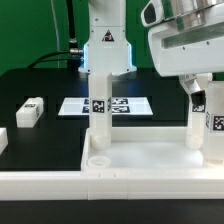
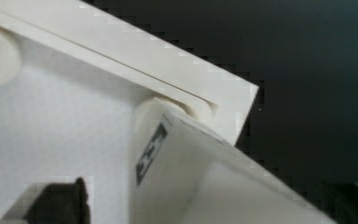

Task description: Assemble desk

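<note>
The white desk tabletop (image 1: 150, 160) lies upside down at the front, raised rim around it, with a round socket (image 1: 98, 158) at its near corner. One white tagged leg (image 1: 100, 105) stands upright in it on the exterior view's left, and another post (image 1: 192, 120) stands on the right. My gripper (image 1: 210, 105) reaches down at the far right and is open around a white tagged leg (image 1: 214, 128), upright at the tabletop's right corner. In the wrist view this leg (image 2: 247, 185) fills the space between my fingers (image 2: 51, 205), above the tabletop corner (image 2: 176, 75).
A loose white tagged leg (image 1: 30, 112) lies on the black table at the exterior view's left, and another white piece (image 1: 3, 140) is at the left edge. The marker board (image 1: 125, 104) lies behind the tabletop. The robot base (image 1: 105, 45) stands at the back.
</note>
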